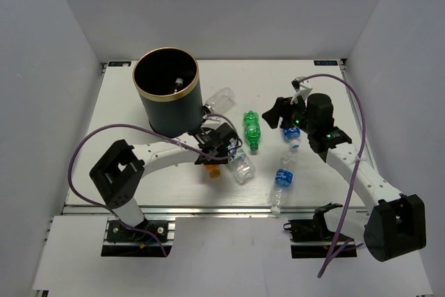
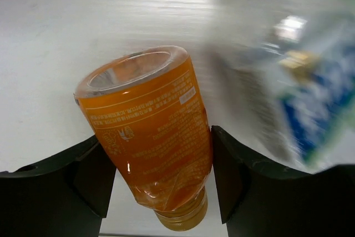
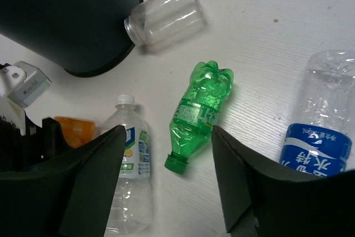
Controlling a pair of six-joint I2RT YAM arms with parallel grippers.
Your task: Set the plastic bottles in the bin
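- Left gripper (image 2: 157, 148): its black fingers (image 2: 83, 176) press against both sides of the orange plastic bottle (image 2: 147, 120), closed on its lower body.
- The orange plastic bottle is held tilted up off the white table (image 2: 55, 37). Its base points toward the wrist camera and its cap points away.
- In the overhead view it sits under the left gripper, in front of the dark round bin (image 1: 149, 113).
- A clear white-capped bottle (image 1: 240, 165) with a green-and-blue label lies just beside the orange one.
- The dark round bin has a gold-tan rim and stands upright at the far left of the table. A small item lies on its black floor, too small to identify.
- A wide clear bottle (image 1: 219, 99) lies on its side, its neck against the bin's wall.
- Right gripper (image 1: 279, 112): jaws stand wide apart and hold nothing, raised above the table.
- A green plastic bottle (image 3: 201, 109) lies on the table below, framed between the right fingers, with its cap toward the camera.
- A clear blue-labelled bottle (image 1: 292, 137) lies just beside the right gripper.
- A second blue-labelled bottle (image 1: 282, 177) lies nearer the front edge, well apart from the bin.
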